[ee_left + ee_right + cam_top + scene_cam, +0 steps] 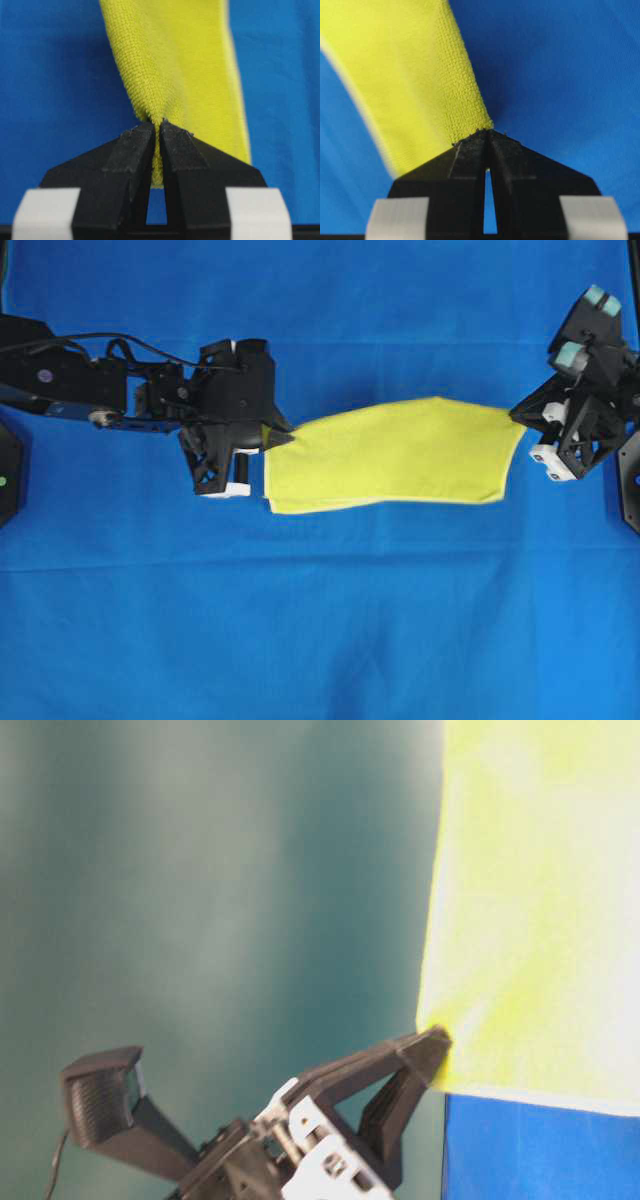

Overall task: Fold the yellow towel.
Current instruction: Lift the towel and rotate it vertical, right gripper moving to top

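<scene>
A: How much room around the towel (390,455)?

B: Bare blue cloth (320,630) runs to the near edge and far edge. The towel hangs mid-table, doubled.

A: And the grippers?

B: The left gripper (157,131) is clamped on its left corner, the right gripper (487,136) pinched on its right corner.

- The place reads as a robotics lab set up for recording.
- A plain blue cloth (320,620) covers the whole desk.
- Two black robot arms (90,380) flank the work area, with cameras mounted at their wrists.
- Behind stands a bare teal backdrop (200,870).
</scene>
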### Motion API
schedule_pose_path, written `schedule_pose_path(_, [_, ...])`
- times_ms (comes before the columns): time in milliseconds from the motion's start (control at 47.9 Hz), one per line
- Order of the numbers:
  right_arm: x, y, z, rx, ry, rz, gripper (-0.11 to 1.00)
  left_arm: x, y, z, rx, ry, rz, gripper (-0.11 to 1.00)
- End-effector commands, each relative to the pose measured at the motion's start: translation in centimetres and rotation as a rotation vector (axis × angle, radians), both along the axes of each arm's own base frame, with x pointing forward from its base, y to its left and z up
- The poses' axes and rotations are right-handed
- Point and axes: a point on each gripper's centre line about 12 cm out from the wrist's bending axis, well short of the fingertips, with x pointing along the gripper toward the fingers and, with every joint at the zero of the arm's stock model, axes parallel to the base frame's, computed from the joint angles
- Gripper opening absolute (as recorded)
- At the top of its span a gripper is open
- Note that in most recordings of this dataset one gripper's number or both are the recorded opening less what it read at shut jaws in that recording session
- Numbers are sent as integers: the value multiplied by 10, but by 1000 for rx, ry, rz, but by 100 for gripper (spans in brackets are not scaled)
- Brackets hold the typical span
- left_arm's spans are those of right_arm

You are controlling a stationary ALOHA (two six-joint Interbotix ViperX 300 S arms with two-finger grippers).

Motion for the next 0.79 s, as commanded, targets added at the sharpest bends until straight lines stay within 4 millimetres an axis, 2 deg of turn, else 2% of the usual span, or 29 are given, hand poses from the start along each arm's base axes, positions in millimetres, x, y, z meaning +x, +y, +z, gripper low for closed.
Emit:
schedule_pose_path(0, [5,-1,10,-10,-34,0,1,-2,0,12,0,-34,5,3])
schedule_pose_path(188, [7,-4,9,-20,-25,-4,1,-6,0,10,-13,-30,16,3])
schedule_pose_path(292, [7,-13,9,-30,-22,-43,1,-7,-2,10,-17,-32,16,3])
schedule_pose_path(501, [9,-51,15,-121,-73,-134,1,-2,-19,12,-16,-85,-31,3])
schedule_pose_path(773, [33,-102,30,-206,-126,-205,1,17,-58,28,-12,-232,-137,3])
